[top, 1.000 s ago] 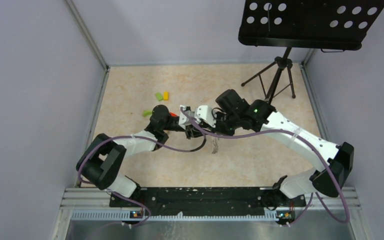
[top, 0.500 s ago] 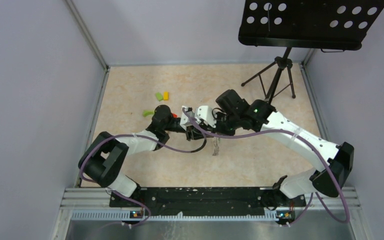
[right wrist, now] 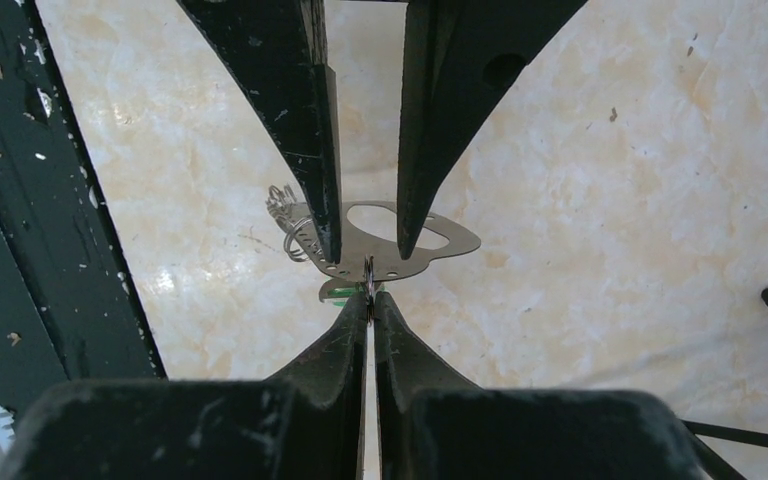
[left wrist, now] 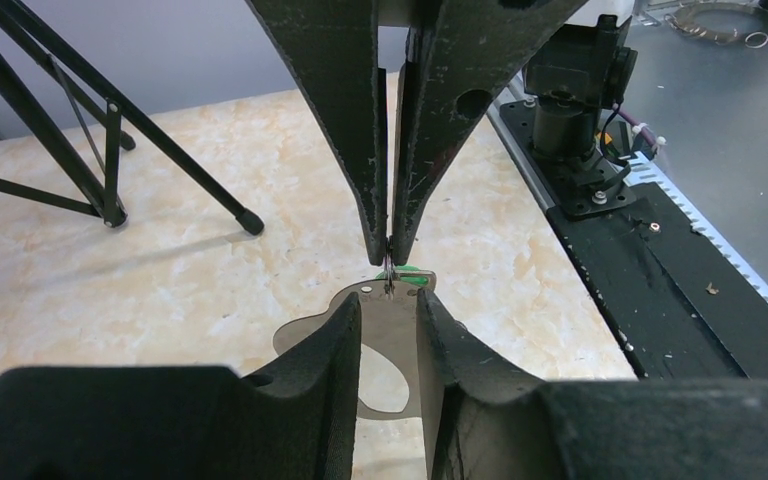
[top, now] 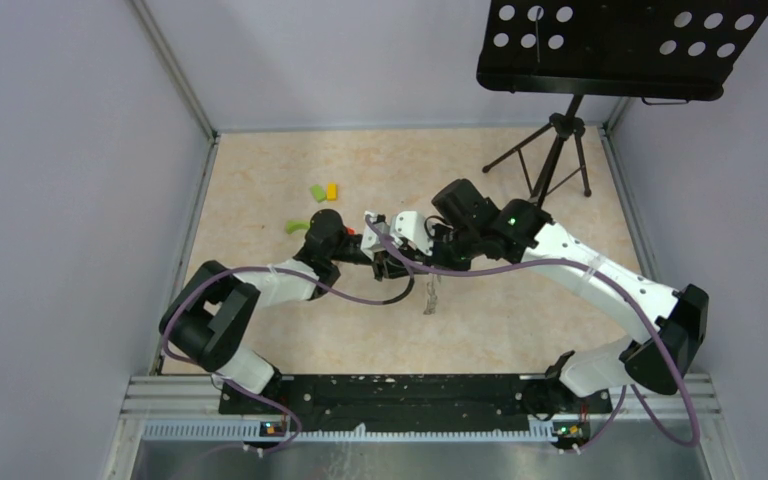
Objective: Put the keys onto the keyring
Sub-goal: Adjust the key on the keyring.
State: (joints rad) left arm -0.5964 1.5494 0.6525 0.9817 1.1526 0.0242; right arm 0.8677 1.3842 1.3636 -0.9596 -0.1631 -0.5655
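In the left wrist view my left gripper (left wrist: 388, 305) stands open over a flat silver key (left wrist: 385, 335) with an oval cut-out. The key is wider than the gap and runs under both fingers. My right gripper (left wrist: 389, 252) comes in from above, shut on a thin ring seen edge-on, the keyring (left wrist: 388, 275), at the key's small hole. A green tag (left wrist: 412, 272) shows just behind it. The right wrist view shows the same meeting: right gripper (right wrist: 368, 297), keyring (right wrist: 368, 270), key (right wrist: 440, 240), small wire rings (right wrist: 290, 225) at its left end. From above, the grippers meet mid-table (top: 385, 252).
A small silver bunch (top: 430, 293) shows just near of the grippers. Green (top: 317, 192), yellow (top: 331, 190) and green (top: 295, 226) blocks lie behind the left arm. A black tripod (top: 550, 160) with a perforated desk (top: 620, 45) stands back right. The black base rail (left wrist: 660, 260) borders the near edge.
My left arm has edged a little to the right, toward the right gripper, and its jaws have widened slightly. The right arm has stayed where it was, still shut.
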